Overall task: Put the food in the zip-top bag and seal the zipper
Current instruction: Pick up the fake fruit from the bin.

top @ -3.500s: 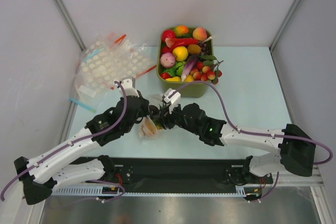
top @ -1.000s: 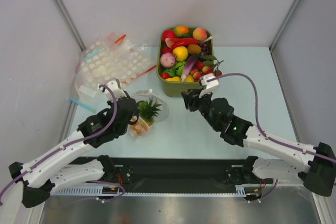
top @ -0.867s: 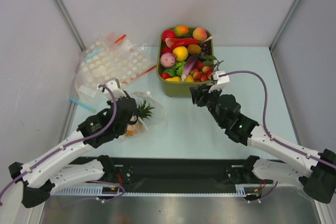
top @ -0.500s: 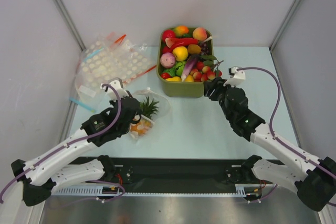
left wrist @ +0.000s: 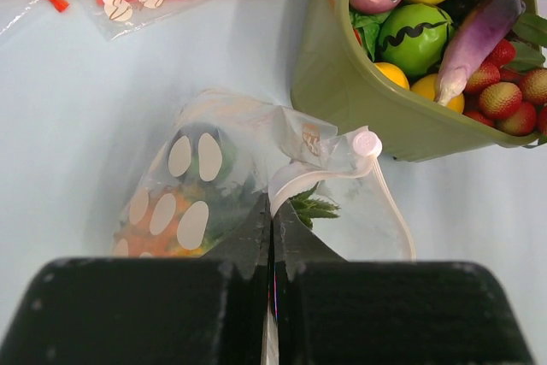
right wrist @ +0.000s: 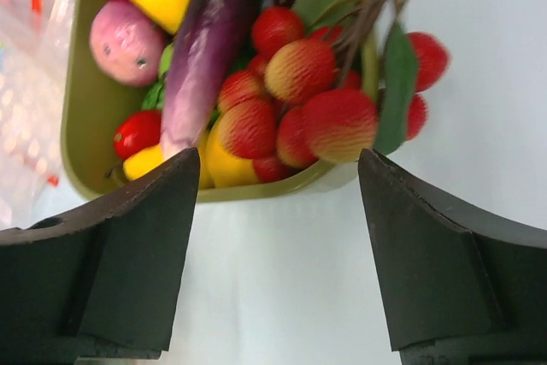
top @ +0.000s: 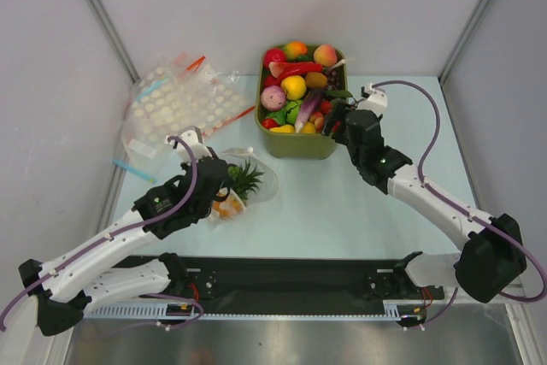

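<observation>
The clear zip-top bag (top: 256,179) lies on the table left of centre, and its mouth faces the bin. The orange-yellow pineapple (top: 227,204) with its green crown (left wrist: 313,206) is inside it. My left gripper (top: 220,185) is shut on the bag's mouth edge (left wrist: 272,211), next to the pale zipper strip (left wrist: 329,170), which curls open. My right gripper (top: 336,117) is open and empty. It hovers at the bin's near right corner, over a cluster of red berries (right wrist: 332,119). I can make out a dark purple cluster of round grapes in the bin.
The olive-green bin (top: 301,144) of toy fruit stands at the back centre and also shows in the left wrist view (left wrist: 342,100). A purple eggplant (right wrist: 202,55) lies in it. A heap of white-dotted bags (top: 175,102) with red and blue strips lies at the back left.
My right gripper has left the bag and swung right and back to the bin's near right corner, open. My left gripper keeps its hold on the bag, with the pineapple now inside.
</observation>
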Controlling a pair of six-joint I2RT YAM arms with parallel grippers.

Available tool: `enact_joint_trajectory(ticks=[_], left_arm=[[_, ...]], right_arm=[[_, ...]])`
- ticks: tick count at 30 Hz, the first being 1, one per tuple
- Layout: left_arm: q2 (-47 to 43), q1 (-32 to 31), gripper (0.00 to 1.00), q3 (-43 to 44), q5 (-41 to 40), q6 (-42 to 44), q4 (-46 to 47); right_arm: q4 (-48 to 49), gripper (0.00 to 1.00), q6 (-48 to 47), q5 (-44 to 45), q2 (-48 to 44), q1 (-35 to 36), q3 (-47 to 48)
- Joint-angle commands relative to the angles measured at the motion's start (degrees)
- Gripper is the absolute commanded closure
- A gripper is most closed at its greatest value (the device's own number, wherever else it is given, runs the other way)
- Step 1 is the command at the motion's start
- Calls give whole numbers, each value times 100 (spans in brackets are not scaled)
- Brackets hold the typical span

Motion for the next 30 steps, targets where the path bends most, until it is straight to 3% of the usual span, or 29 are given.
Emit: enact_joint_trajectory(ticks=[1, 6, 13, 21, 30], left_arm=[[-20, 28, 100, 7, -23, 56, 242], [-38, 28, 100, 7, -6, 65, 251], [-47, 28, 100, -10, 3, 74, 259], [32, 28, 100, -28, 126, 126, 365], [-12, 28, 100, -28, 117, 135, 347]], right_arm=[[-154, 21, 368, 512, -19, -231, 288], [-5, 27, 509, 512, 16, -731, 315], [830, 33, 606, -269, 305, -1514, 25], [1875, 35, 325, -771, 762, -1673, -11], [2183, 38, 465, -754, 1439, -1699, 165]])
